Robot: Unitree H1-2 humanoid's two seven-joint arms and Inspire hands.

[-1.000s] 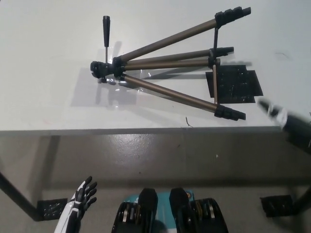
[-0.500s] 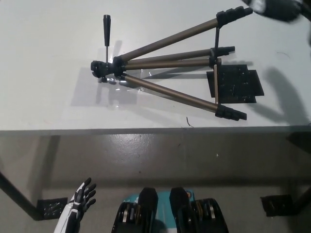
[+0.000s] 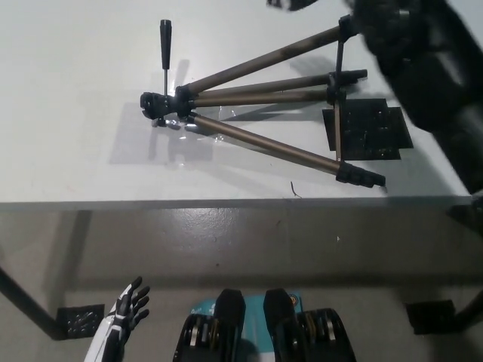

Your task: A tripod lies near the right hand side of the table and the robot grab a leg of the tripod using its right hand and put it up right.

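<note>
Tripod [image 3: 249,102]: it lies flat on the white desk [image 3: 75,113], on the right half, with its three legs spread toward the right and its black head at the left end.
Tripod handle [image 3: 165,45]: a thin rod with a black grip, it points away from the robot, from the head toward the far edge.
Far leg [image 3: 264,60]: it goes up to the top right, and its foot end is under the right arm.
Near leg [image 3: 287,151]: its black foot is near the front edge of the desk.
Black mat [image 3: 370,130]: a flat dark sheet on the desk, under the ends of the middle and near legs.
Right hand [image 3: 377,26]: black and blurred, mostly out of view at the top edge, right of the middle; I cannot tell if the fingers are closed on the leg.
Left hand [image 3: 130,303]: white, low at the lower left, below the desk, fingers apart and holding nothing.
</note>
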